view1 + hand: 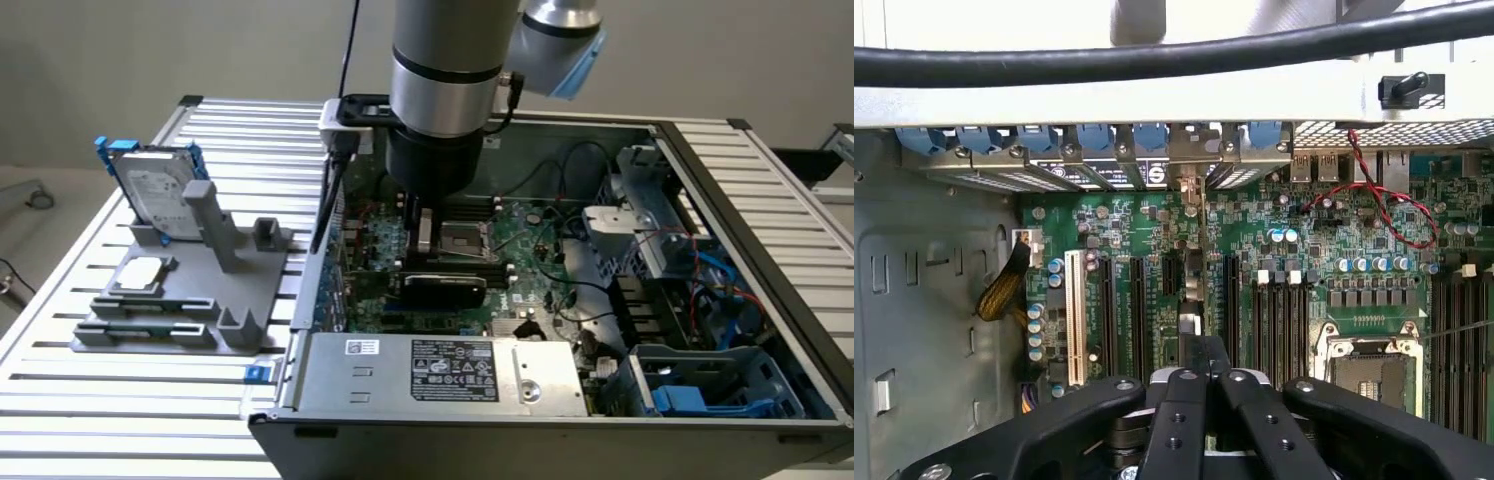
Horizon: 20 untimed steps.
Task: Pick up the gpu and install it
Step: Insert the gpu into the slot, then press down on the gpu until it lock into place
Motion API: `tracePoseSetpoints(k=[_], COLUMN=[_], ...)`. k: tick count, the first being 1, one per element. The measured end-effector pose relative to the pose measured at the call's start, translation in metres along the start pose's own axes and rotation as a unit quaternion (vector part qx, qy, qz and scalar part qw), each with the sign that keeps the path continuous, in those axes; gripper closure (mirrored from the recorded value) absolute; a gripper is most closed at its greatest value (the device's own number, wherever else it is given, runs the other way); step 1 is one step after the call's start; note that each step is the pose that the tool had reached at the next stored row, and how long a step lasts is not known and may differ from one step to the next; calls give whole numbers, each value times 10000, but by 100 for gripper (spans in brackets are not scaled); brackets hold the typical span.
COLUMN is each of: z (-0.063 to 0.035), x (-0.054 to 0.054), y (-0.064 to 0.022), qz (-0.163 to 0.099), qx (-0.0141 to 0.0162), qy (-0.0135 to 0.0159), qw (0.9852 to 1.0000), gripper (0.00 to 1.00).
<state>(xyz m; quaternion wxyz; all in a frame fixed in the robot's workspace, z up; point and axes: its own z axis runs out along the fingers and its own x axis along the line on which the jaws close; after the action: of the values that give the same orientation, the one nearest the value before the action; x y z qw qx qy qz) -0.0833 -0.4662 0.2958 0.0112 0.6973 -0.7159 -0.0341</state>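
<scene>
Gpu (pixel 445 291) edge-on over motherboard (pixel 1334 250) slots (gripper (pixel 1194 385) clamping it); long axis along slots

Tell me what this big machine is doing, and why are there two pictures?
The thick grey tube is a robot arm. One picture comes from a camera standing nearby, the other from a camera on the arm's wrist, looking past its gripper. On the metal table sit an open computer case and a grey stand holding a hard drive. The gripper is closed, seemingly pinching the gpu, a thin card with a black cooler, upright over the green board inside the case.
</scene>
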Motion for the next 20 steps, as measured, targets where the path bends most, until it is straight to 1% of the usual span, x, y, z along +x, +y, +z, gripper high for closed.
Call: tracePoseSetpoints(k=[14,18,20], z=[3,61,96], x=[-4,-25,-32], y=[2,-2,-2], qz=[0,-1,-1], qx=[1,26,31], qy=[1,0,3], qw=[10000,10000,10000], gripper=[89,89,89])
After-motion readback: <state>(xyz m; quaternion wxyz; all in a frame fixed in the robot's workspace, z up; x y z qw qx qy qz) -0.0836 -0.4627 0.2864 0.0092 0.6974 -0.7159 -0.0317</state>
